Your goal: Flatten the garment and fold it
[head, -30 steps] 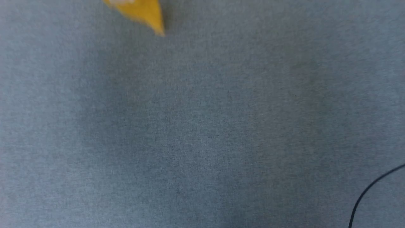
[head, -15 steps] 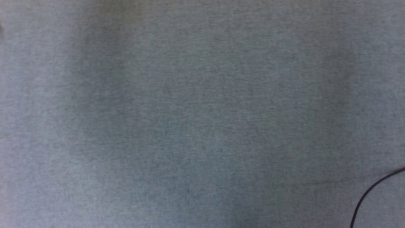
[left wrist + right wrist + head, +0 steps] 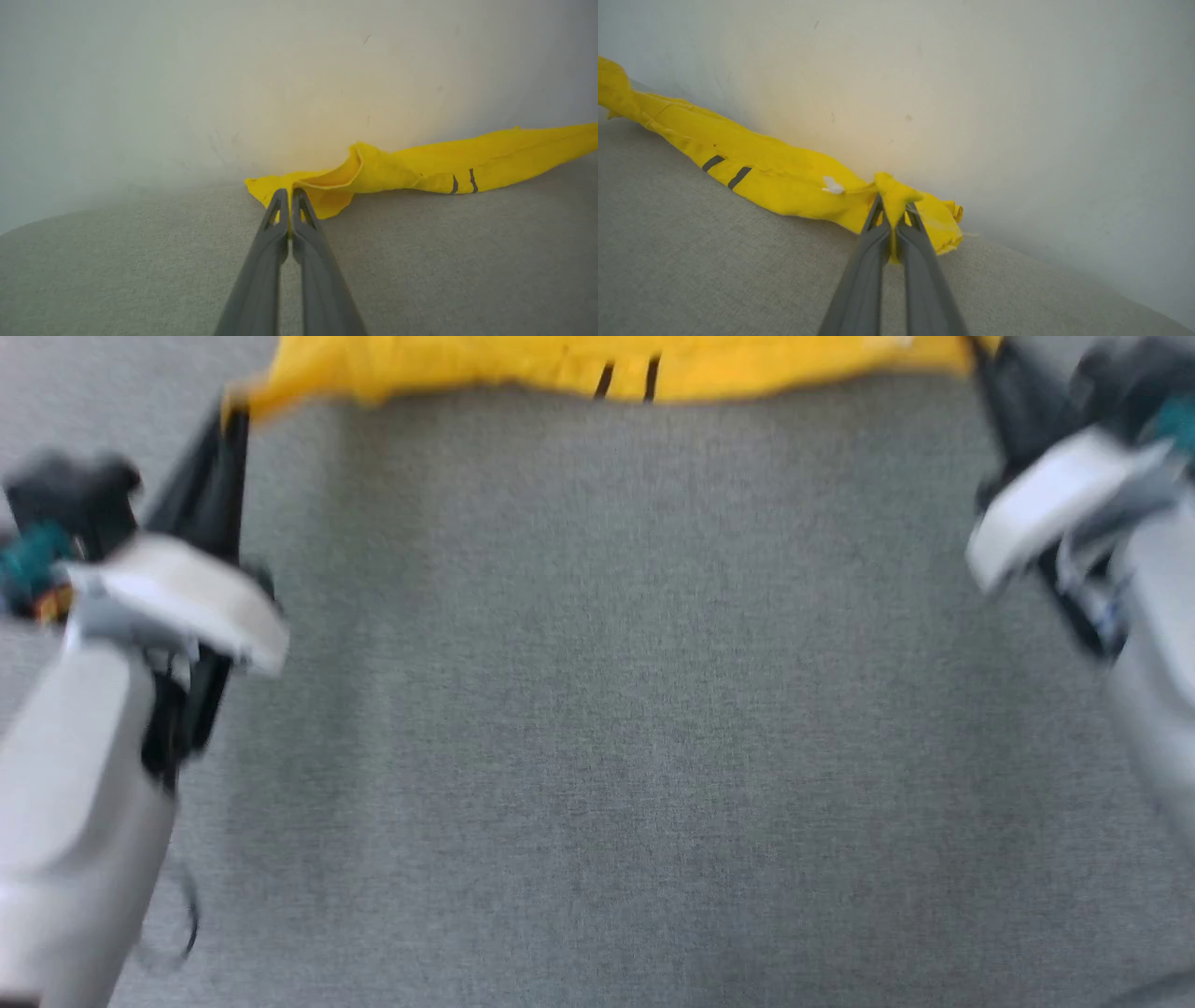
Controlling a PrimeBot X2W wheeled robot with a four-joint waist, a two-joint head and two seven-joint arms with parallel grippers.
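Note:
The garment [image 3: 560, 359], mustard-yellow with two short black lines, is stretched as a bunched band along the top of the head view. My left gripper [image 3: 231, 418] is shut on its left end and my right gripper [image 3: 980, 355] on its right end. In the left wrist view the fingers [image 3: 280, 219] pinch a yellow corner, and the garment [image 3: 420, 172] trails off to the right. In the right wrist view the fingers [image 3: 920, 242] clamp a yellow fold, and the garment [image 3: 775, 172] runs away to the left with a small white patch on it.
A grey woven surface [image 3: 597, 709] lies under the garment and both arms. Behind the garment the wrist views show a pale wall [image 3: 233, 70] close to the cloth. Both pale forearms flank the open middle of the surface.
The whole head view has shifted, so the camera moved. Both arms and the garment's stretched edge have come into it, and the black cable at lower right is gone from it.

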